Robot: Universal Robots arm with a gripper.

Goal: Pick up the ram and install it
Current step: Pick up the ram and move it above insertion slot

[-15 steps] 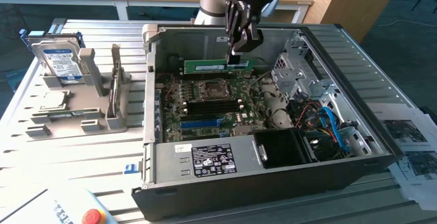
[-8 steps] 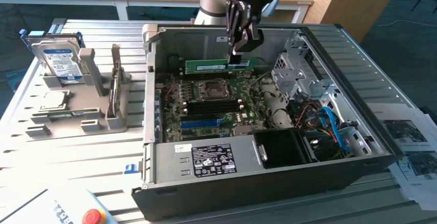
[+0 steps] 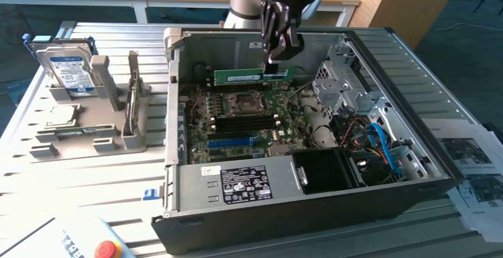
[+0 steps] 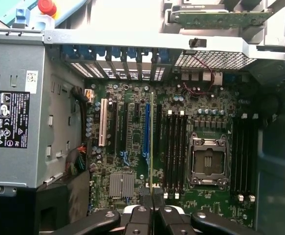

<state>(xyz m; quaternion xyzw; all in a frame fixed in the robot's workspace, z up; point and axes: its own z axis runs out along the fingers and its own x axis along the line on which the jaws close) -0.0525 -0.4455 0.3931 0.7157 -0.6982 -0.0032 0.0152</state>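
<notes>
Finding one: the tool (image 3: 272, 63) is clamped on the ram (image 3: 240, 76), its fingers pressed together on the stick's upper edge, off-centre. The ram hangs level over the open computer case (image 3: 314, 211), clear of the motherboard (image 3: 267, 119) beneath and not seated in any slot. Holding it by the top edge leaves the contact edge free and facing down toward the board, which is judged to be the reason for this grip.

In the wrist view the ram (image 4: 152, 147) appears edge-on as a thin line parallel to the black memory slots (image 4: 176, 147). It is near them and close beside the blue slot (image 4: 146, 132). Whether it stands directly over a memory slot cannot be told.

Contents of the case:
- the motherboard with its processor socket (image 3: 240, 103)
- the power supply (image 3: 235, 184) along the near wall
- a drive cage (image 3: 346, 87) and loose blue cables (image 3: 381, 140) at the exterior view's right

On the desk (image 3: 94, 175), at the exterior view's left, a grey holder (image 3: 79, 146) carries a hard drive (image 3: 69, 69) upright and a card (image 3: 132, 102) on edge — parts kept apart and presented for picking, by judgement.
</notes>
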